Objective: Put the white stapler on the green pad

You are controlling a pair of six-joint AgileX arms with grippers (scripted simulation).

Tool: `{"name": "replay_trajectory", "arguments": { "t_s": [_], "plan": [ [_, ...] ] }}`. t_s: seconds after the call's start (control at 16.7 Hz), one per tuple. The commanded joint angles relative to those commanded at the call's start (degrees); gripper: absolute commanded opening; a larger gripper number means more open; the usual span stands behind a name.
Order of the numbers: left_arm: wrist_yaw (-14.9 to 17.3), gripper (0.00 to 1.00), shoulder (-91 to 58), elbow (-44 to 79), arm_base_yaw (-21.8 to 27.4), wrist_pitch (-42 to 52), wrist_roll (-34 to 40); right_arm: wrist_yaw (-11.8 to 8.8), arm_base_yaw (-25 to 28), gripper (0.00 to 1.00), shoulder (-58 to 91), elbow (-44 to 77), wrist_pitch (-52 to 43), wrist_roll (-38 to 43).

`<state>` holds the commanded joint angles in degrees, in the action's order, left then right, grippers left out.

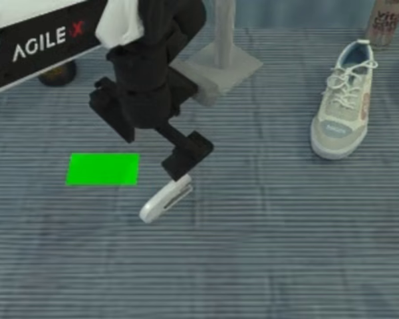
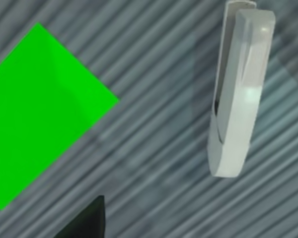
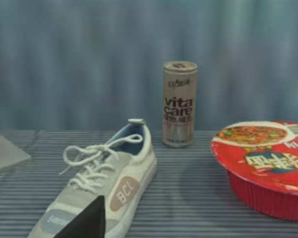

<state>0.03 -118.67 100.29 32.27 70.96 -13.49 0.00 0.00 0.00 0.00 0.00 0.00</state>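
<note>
Just right of the green pad [image 1: 103, 169], the white stapler [image 1: 165, 200] lies flat on the striped desk [image 1: 272, 246], angled, with a strip of bare cloth between it and the pad, so the 2 aren't touching. The left gripper [image 1: 177, 174] hangs right over the stapler's upper end, the end nearer the pad's level, and the arm reaches down to it from the top-left. Can't tell how wide the jaws are or whether they've got hold of anything; in the left wrist view only 1 dark fingertip [image 2: 84, 223] pokes in at the edge, with the pad [image 2: 37, 111] and stapler [image 2: 238, 94] both lying below it, apart.

Well off to the right of the stapler there's a white-and-grey sneaker [image 1: 344, 100], a drink can [image 1: 388, 20] beyond it at the far edge, and a grey stand [image 1: 223, 63] behind the arm. The right wrist view shows the sneaker [image 3: 102, 193], the can [image 3: 179, 104] and a red noodle bowl [image 3: 265, 166]. The right gripper itself isn't in the top view.
</note>
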Motion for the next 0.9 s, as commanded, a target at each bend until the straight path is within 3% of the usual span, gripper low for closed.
{"name": "replay_trajectory", "arguments": {
  "t_s": [0.48, 0.9],
  "plan": [
    [0.01, 1.0, -1.28, 0.2, 0.12, -0.36, -0.18, 0.0, 0.0, 1.0, 0.0, 0.0, 0.0, 0.0],
    [0.05, 1.0, -5.89, -10.95, 0.16, -16.77, -0.33, 0.0, 0.0, 1.0, 0.0, 0.0, 0.0, 0.0]
  ]
}}
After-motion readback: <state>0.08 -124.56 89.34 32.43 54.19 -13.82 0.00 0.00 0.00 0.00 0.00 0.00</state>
